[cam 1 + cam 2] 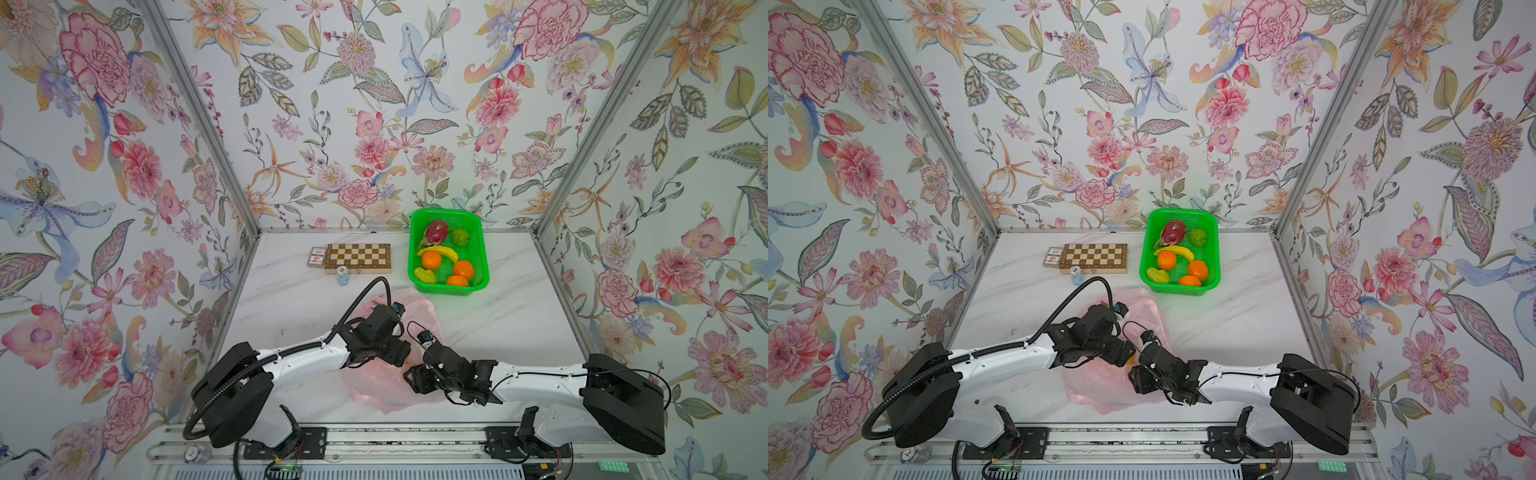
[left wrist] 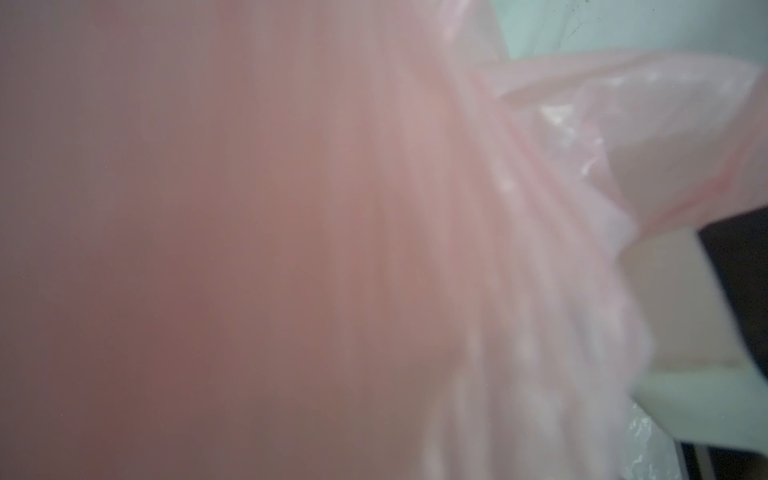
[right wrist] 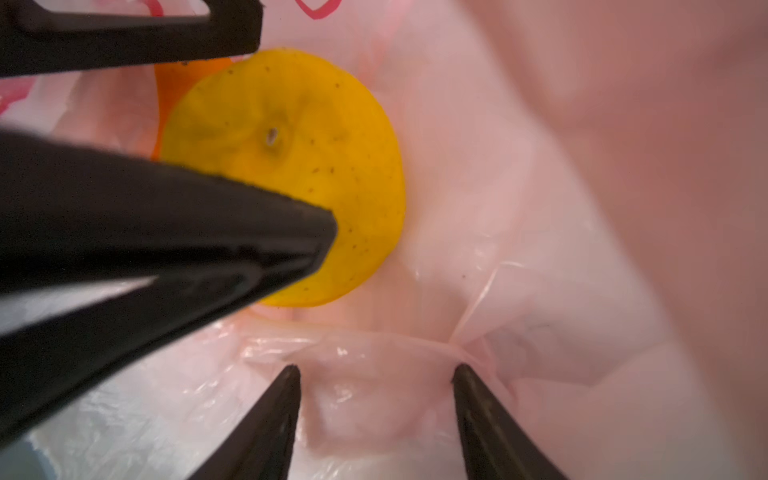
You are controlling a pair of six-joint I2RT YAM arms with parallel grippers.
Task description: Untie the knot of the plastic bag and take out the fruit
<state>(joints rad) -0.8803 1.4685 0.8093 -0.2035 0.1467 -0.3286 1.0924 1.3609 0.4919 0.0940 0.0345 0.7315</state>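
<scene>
Your left fingers (image 3: 295,124) stand spread wide inside the plastic bag (image 3: 519,187), one on either side of the yellow citrus (image 3: 340,137); you cannot tell whether they touch it. If they close off-centre, the round citrus may well slip out from between them and roll deeper. They may also catch loose film along with it and drag the whole bag across the table (image 1: 519,324). Just beside them, your right fingers (image 3: 376,374) are also spread, with a fold of film lying across their tips, not pinched. Judged from that, the mouth could slump over the citrus as you lift. The two sets of fingers sit close, so a careless swing could knock them together. Only the right wrist view shows fingertips and citrus. The left wrist view is smothered in blurred pink film. Both top views hide the tips under the wrists, yet show the green basket (image 1: 483,249), already holding fruit, well beyond the fingers. No knot shows anywhere.
</scene>
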